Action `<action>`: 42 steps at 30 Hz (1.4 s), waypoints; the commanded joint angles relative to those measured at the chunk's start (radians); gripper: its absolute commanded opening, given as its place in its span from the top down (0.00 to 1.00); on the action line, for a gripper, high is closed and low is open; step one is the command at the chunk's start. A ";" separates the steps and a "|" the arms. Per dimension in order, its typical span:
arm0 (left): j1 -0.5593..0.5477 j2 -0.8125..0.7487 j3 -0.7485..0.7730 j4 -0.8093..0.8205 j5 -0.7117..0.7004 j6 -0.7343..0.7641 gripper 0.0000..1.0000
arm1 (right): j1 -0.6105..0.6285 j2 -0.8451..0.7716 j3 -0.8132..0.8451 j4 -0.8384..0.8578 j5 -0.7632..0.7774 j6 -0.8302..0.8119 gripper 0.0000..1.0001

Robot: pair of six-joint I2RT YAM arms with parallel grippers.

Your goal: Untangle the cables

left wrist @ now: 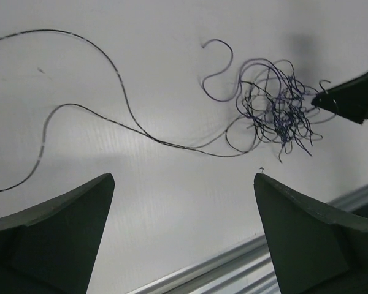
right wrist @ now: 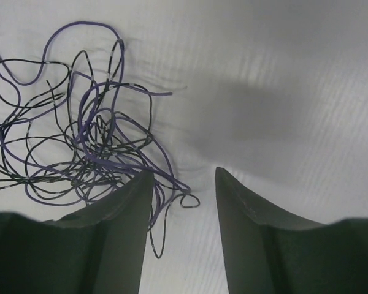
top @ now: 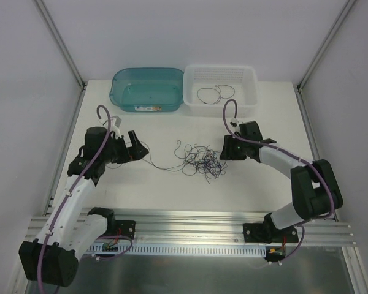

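Left gripper (left wrist: 184, 177) spread wide above open table (left wrist: 172, 214); right gripper (right wrist: 184, 171) part-spread, edge of the cables (right wrist: 92, 141) just beside one fingertip.

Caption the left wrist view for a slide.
Left gripper open, one cable trailing left from the tangle, right gripper at its far edge.

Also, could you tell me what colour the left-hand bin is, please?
The bin is translucent teal; top external view.
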 commanded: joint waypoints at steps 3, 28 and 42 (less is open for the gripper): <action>-0.195 0.001 -0.037 0.074 0.001 -0.140 0.01 | 0.036 0.050 0.057 0.102 -0.100 -0.055 0.74; -0.791 0.394 -0.093 0.692 -0.381 -0.395 0.02 | 0.558 -0.285 0.315 -0.257 0.383 0.236 0.99; -0.823 0.593 -0.166 0.786 -0.499 -0.585 0.51 | 0.641 -0.334 0.317 -0.196 0.381 0.367 0.99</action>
